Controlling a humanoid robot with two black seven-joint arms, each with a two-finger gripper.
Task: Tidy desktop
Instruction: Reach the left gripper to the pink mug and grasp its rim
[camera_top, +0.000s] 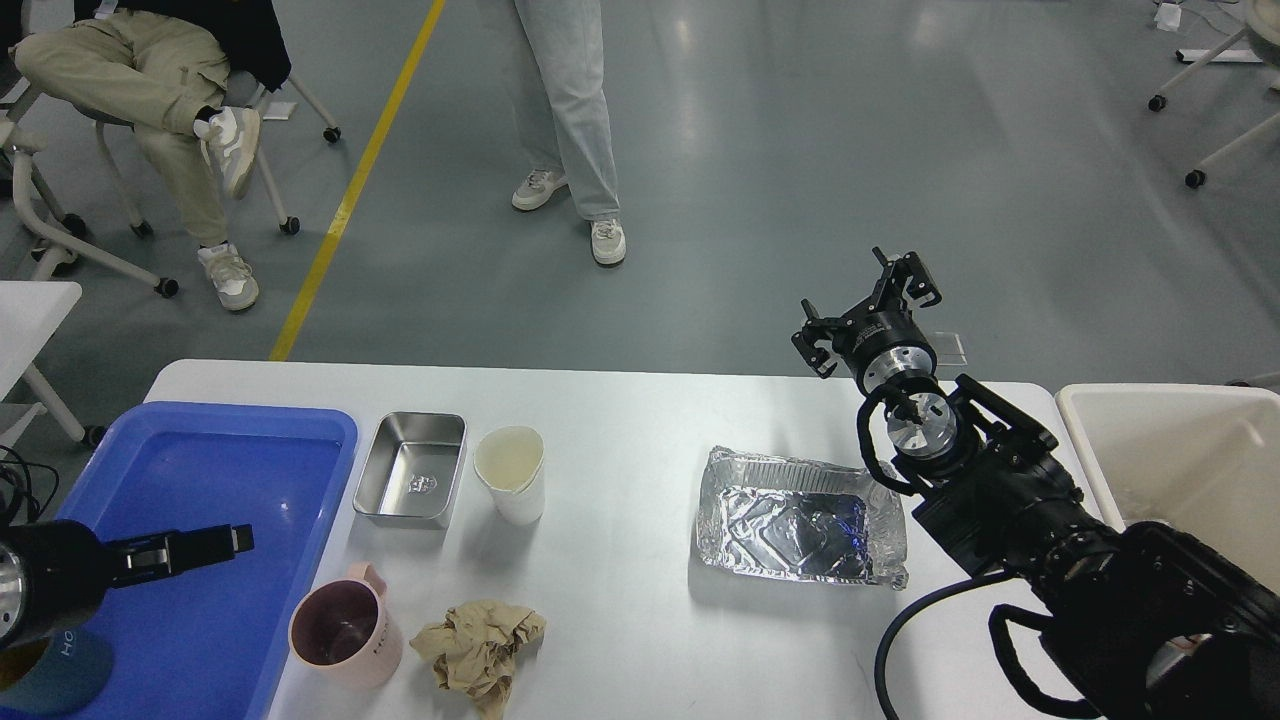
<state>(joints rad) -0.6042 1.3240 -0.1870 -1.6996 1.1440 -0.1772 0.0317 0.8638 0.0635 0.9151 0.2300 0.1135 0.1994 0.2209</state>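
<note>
The desktop (620, 420) is a wide white table. On it stand a steel box (412, 482), a white paper cup (511, 475), a pink mug (345, 625), a crumpled brown paper ball (480, 645) and a crinkled foil tray (800, 525). My right gripper (868, 310) is open and empty, raised near the table's far edge, beyond the foil tray. My left gripper (235, 540) hovers over the blue tray (240, 450), seen side-on and dark, with nothing visibly in it.
A dark teal cup (60, 670) sits in the blue tray's near left corner, partly under my left arm. A white bin (1170, 450) stands off the table's right end. Two people (570, 100) and wheeled chairs are on the floor beyond.
</note>
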